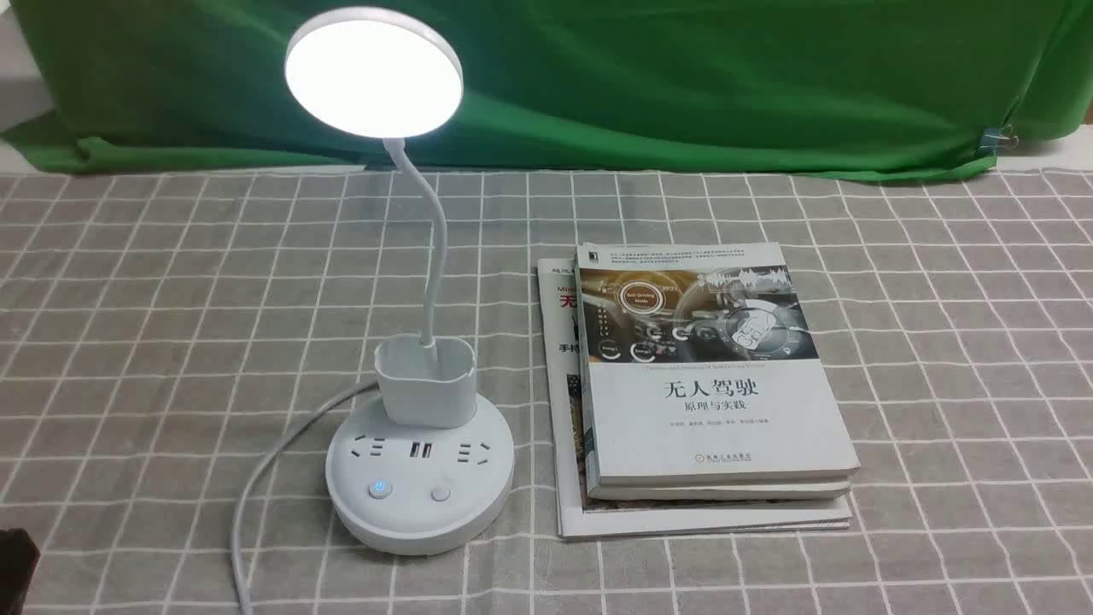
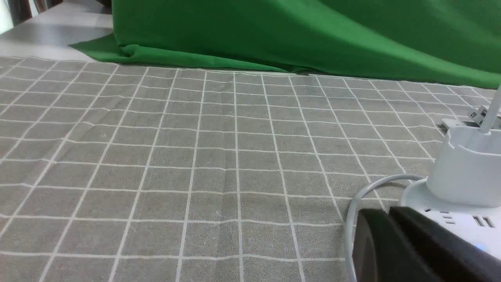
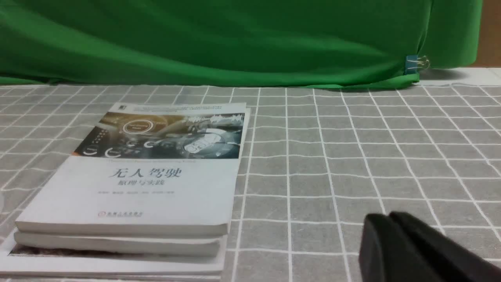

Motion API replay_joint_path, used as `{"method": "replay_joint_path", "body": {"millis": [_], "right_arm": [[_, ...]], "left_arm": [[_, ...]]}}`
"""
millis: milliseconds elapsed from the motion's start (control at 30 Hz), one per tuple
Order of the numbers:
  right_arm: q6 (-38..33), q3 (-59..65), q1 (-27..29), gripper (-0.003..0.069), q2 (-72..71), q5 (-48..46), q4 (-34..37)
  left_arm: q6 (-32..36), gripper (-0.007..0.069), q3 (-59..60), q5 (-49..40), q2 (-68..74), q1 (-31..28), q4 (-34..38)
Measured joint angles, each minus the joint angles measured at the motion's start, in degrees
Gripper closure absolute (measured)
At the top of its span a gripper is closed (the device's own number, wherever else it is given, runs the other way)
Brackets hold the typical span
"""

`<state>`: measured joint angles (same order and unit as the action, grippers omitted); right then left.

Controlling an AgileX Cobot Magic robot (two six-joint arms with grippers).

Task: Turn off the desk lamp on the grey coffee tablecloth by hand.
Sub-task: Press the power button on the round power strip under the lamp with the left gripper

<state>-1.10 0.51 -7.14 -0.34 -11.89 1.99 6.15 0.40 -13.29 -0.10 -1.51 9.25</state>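
Observation:
The white desk lamp (image 1: 420, 461) stands on the grey coffee tablecloth (image 1: 154, 325), left of centre. Its round disc head (image 1: 374, 72) glows brightly. The round base carries sockets and two buttons: a left button (image 1: 380, 489) lit blue and a plain right button (image 1: 441, 494). In the left wrist view my left gripper (image 2: 385, 214) is shut and empty, low beside the lamp base (image 2: 465, 219) and its white cord (image 2: 354, 203). In the front view only a dark corner of that arm (image 1: 17, 568) shows. My right gripper (image 3: 385, 217) is shut and empty above the cloth, right of the books.
A stack of white books (image 1: 700, 384) lies right of the lamp, also in the right wrist view (image 3: 137, 184). A green cloth (image 1: 683, 77) hangs along the back, held by a clip (image 1: 995, 139). The lamp's cord (image 1: 256, 478) curves toward the front edge.

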Motion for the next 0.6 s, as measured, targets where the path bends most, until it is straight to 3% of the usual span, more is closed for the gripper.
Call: {"method": "replay_joint_path", "body": {"millis": [133, 400, 600], "right_arm": [[0.0, 0.0, 0.0, 0.0622, 0.0, 0.0, 0.0], [0.0, 0.0, 0.0, 0.0622, 0.0, 0.0, 0.0], [0.0, 0.0, 0.0, 0.0622, 0.0, 0.0, 0.0]], "left_arm": [[-0.1, 0.0606, 0.0, 0.3, 0.0, 0.0, 1.3], [-3.9, 0.0606, 0.0, 12.8, 0.0, 0.0, 27.9], [-4.2, 0.0606, 0.0, 17.1, 0.0, 0.0, 26.5]]}}
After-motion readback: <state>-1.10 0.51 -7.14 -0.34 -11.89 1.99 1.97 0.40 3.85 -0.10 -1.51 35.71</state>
